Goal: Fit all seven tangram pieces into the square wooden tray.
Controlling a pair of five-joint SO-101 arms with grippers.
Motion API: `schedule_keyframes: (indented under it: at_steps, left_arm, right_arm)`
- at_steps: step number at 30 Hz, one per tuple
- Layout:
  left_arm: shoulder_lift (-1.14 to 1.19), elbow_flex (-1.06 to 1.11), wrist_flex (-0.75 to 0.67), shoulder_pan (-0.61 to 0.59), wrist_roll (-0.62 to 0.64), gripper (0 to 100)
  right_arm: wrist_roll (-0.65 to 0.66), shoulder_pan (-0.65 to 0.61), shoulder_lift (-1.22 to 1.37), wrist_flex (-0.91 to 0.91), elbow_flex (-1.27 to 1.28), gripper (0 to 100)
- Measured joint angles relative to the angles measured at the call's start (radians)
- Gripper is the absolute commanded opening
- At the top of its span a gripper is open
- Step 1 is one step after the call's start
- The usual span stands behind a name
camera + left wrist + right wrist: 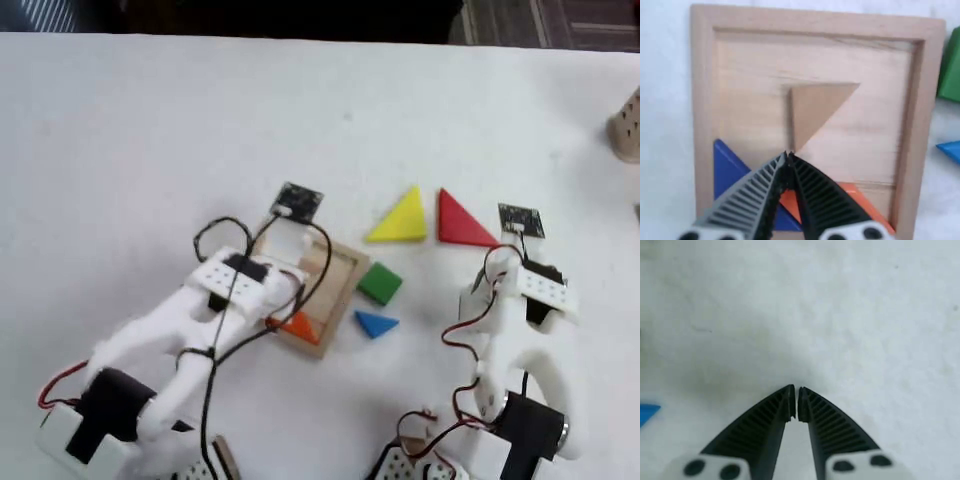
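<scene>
Landmark: the square wooden tray, under my left arm on the white table.
Left gripper: fingers pressed together and holding nothing, tips over the tray floor at the point of the plain wooden triangle.
Right gripper: also pressed together and empty, over bare table away from the tray.
Inside the tray: the wooden triangle, a large blue triangle and an orange piece.
Outside the tray: green square and small blue triangle just beside its rim, on the side facing my right arm; yellow triangle and red triangle beyond them.
Coming move, my judgement: four pieces remain, and the green square lies nearest my left tips.
Views: the high camera alone shows yellow and red; my left wrist camera alone shows the tray's contents clearly.
</scene>
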Motion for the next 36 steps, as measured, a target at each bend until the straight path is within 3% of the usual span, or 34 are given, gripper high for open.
schedule_keyframes:
  at_steps: [8, 15, 18, 23, 31, 36]
  left_arm:
    - [-0.1, -0.014, -0.002, -0.002, 0.0, 2]
    - [-0.121, 0.038, -0.284, 0.06, 0.089, 2]
    - [-0.034, 0.014, -0.33, 0.06, 0.104, 2]
    - [0.138, -0.057, -0.339, 0.06, 0.104, 2]
    - [0.133, -0.071, -0.219, 0.06, 0.103, 2]
    - [0.098, -0.074, -0.086, 0.063, -0.075, 2]
  right_arm:
    - [0.0, 0.0, 0.0, 0.0, 0.0, 2.0]
    - [0.0, 0.0, 0.0, 0.0, 0.0, 2.0]
    - [0.0, 0.0, 0.0, 0.0, 0.0, 2.0]
    - [0.0, 0.0, 0.0, 0.0, 0.0, 2.0]
    - [0.0, 0.0, 0.0, 0.0, 0.0, 2.1]
    - [0.0, 0.0, 0.0, 0.0, 0.0, 2.1]
